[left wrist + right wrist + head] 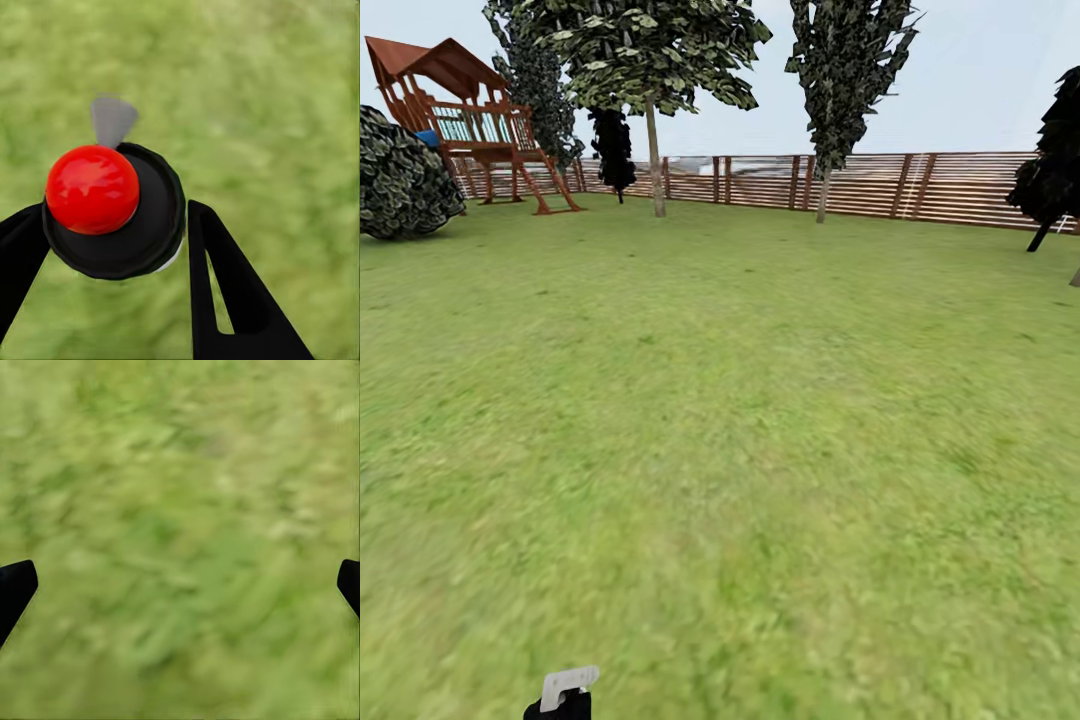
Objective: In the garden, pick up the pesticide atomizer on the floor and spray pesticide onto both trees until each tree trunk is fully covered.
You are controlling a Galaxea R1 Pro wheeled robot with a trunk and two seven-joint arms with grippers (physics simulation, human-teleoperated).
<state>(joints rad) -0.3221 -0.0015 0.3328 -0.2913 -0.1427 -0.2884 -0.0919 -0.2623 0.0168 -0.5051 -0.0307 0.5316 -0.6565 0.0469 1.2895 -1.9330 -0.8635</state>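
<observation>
While clamped, atomizer (112, 210) nozzle (grey) faces grass (285, 112).

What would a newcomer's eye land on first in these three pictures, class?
In the left wrist view, the glossy red ball top on a round black cap, held between the left gripper's black fingers over blurred grass. In the head view, the reddish-brown wooden playhouse at far left, and two tall bare-trunked trees before the brown slatted fence.

Atomizer (112, 214): red ball, black cap, grey nozzle. Grass (760, 420) mottled green. Fence (920, 185) brown slats.
</observation>
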